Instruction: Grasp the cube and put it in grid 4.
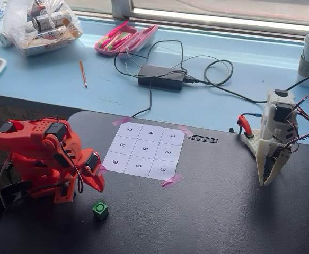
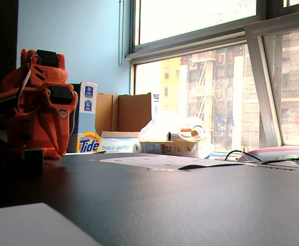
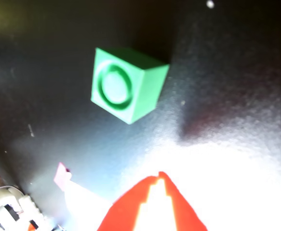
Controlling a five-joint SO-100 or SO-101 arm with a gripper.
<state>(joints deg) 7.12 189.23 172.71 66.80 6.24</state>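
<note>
Fixed view, left to right: we note the orange printed gripper (image 1: 97, 186) with tips nearly together, holding nothing; the small green plastic cube (image 1: 100, 210) just below it on the black tabletop (image 1: 223, 211); white cell 4 (image 1: 151, 134) well apart. Risk: narrow jaws descending may knock the cube aside.

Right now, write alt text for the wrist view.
A green cube with a round ring on one face sits alone on a dark tabletop. The orange gripper points toward it from the bottom edge, jaws together, not touching it.
</note>
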